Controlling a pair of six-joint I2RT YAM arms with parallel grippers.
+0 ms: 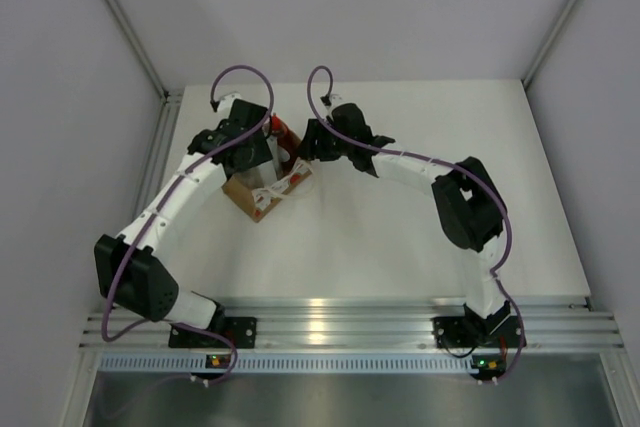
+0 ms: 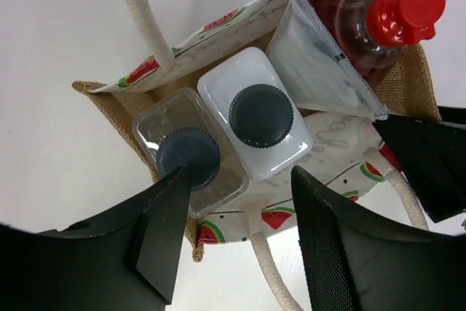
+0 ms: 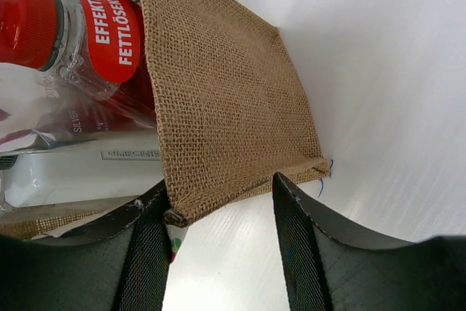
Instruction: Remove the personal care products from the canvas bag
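The canvas bag [image 1: 258, 197] stands upright at the table's far left, with all the products in it. In the left wrist view I look down into the bag [image 2: 109, 103]: a clear bottle [image 2: 164, 125] with a dark cap, a white bottle [image 2: 260, 118] with a dark cap, a silvery-grey pouch [image 2: 320, 71] and a red bottle [image 2: 397, 9]. My left gripper [image 2: 240, 216] is open above the bag's near rim, one finger over the clear bottle's cap. My right gripper [image 3: 222, 213] is open against the bag's burlap end wall [image 3: 226, 100], beside the red bottle [image 3: 44, 27].
White rope handles [image 2: 142, 12] loop out on both sides of the bag. A finger of the right gripper [image 2: 429, 158] shows at the bag's right end in the left wrist view. White table [image 1: 420, 217] spreads right and toward the front; walls stand behind.
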